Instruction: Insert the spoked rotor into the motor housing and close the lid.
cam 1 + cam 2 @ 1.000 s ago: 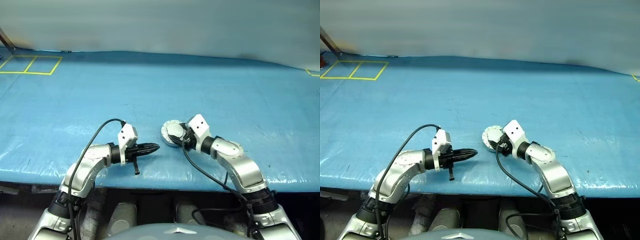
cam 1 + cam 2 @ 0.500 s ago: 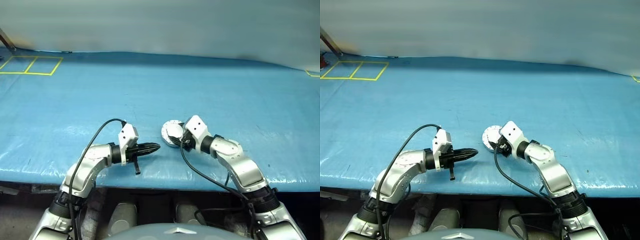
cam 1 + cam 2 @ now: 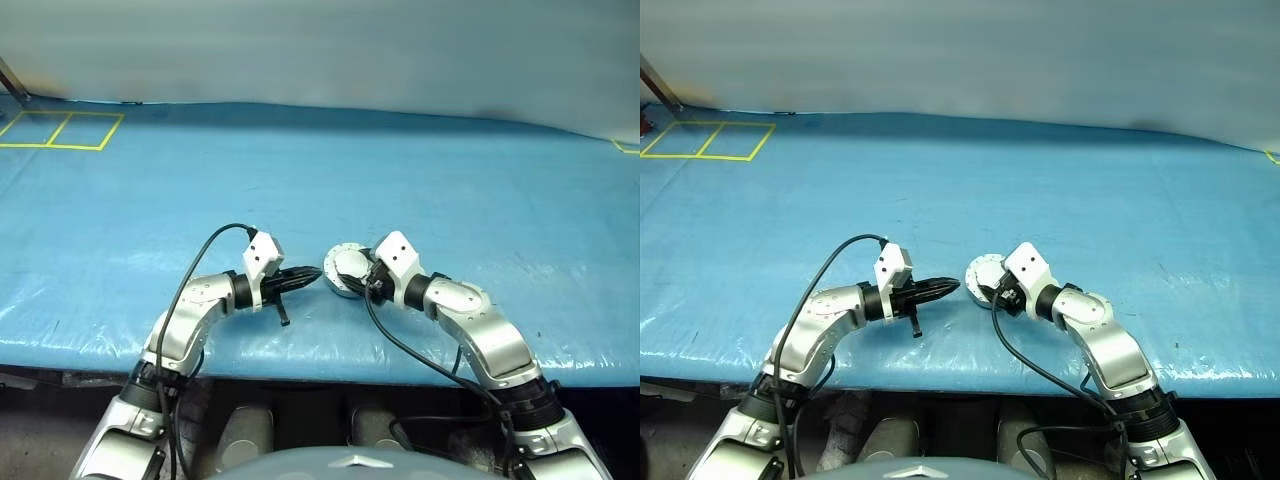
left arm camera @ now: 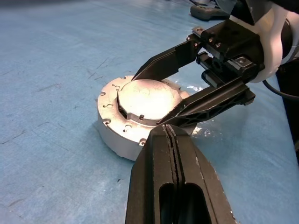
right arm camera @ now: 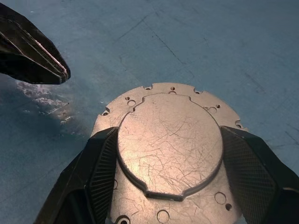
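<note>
Motor housing [image 5: 170, 154] sat between the fingers [image 5: 96, 172] of the right end effector [image 4: 154, 95], which straddled its raised silver lid [image 4: 149, 100], closed flat on top, with pads against the lid's opposite edges. Just beside it, the left end effector [image 3: 310, 275] pointed its tightly closed fingers at the housing, apart from it. Both rested near the front edge of the blue surface [image 3: 420, 170].
</note>
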